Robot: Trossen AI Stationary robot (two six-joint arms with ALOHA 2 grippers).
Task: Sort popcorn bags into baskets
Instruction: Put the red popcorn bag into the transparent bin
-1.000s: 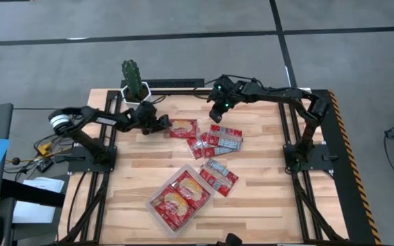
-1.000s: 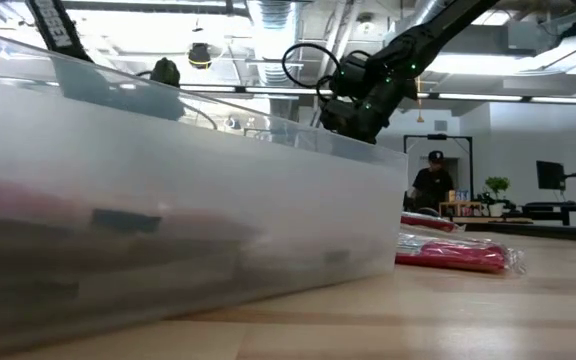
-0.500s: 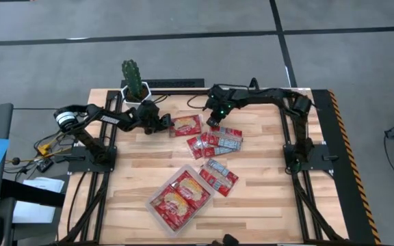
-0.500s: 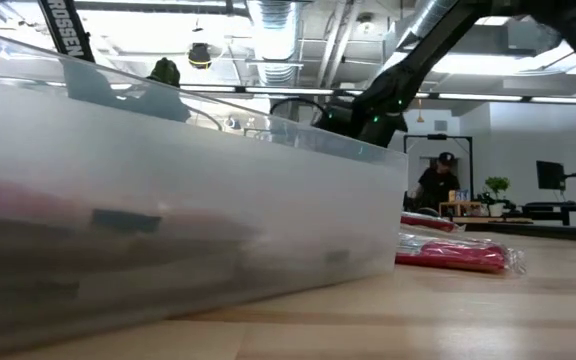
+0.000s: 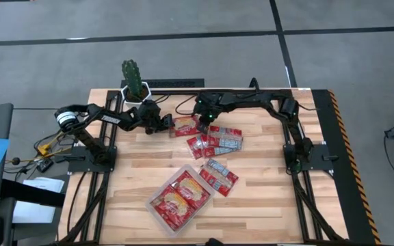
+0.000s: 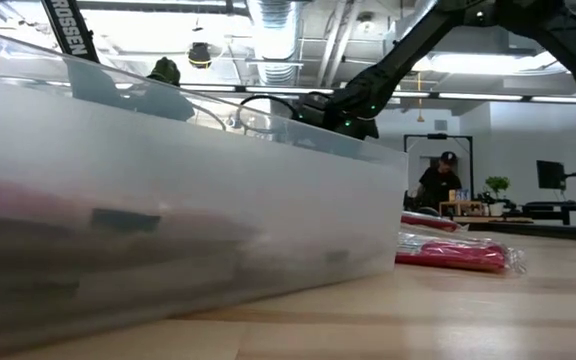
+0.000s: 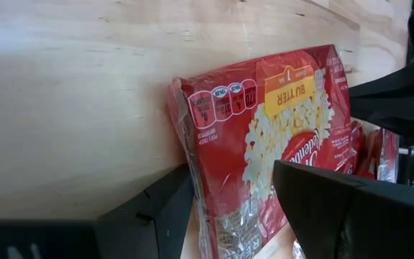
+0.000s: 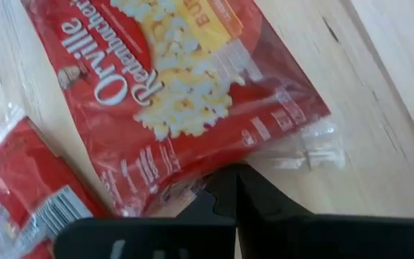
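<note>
The shallow clear plastic rectangular tray [image 5: 178, 200] sat at the near edge of the pale wooden slatted table [image 5: 265, 198], and it already held a few flat red popcorn packets with tan-yellow pictures [image 5: 180, 195] — from above perhaps three, though how many were stacked there could not be told. Outside it lay the rest: a loose cluster of red packets with grey-white panels [image 5: 219, 140] at mid-table, two more packets [image 5: 217, 175] just beside the tray's far corner, and a single red butter-flavour packet [image 5: 185, 126] toward the far side. On that single packet both arms were at work. The left gripper [image 5: 165, 123] was at the packet's end nearest the white pot with a green cactus [image 5: 133, 83], its dark fingers [image 7: 157, 216] spread to either side of the packet's edge, the bag between them but not visibly pinched. The right gripper [image 5: 204, 120] reached in from the opposite side with its fingers pressed together, the tip resting at or just above the packet's crimped clear seam [image 8: 304, 147] — whether it actually touched could not be told. Judged from this, the sorting was under halfway along: a small share was binned, roughly seven packets remained on the table, and the current packet was not yet lifted.
</note>
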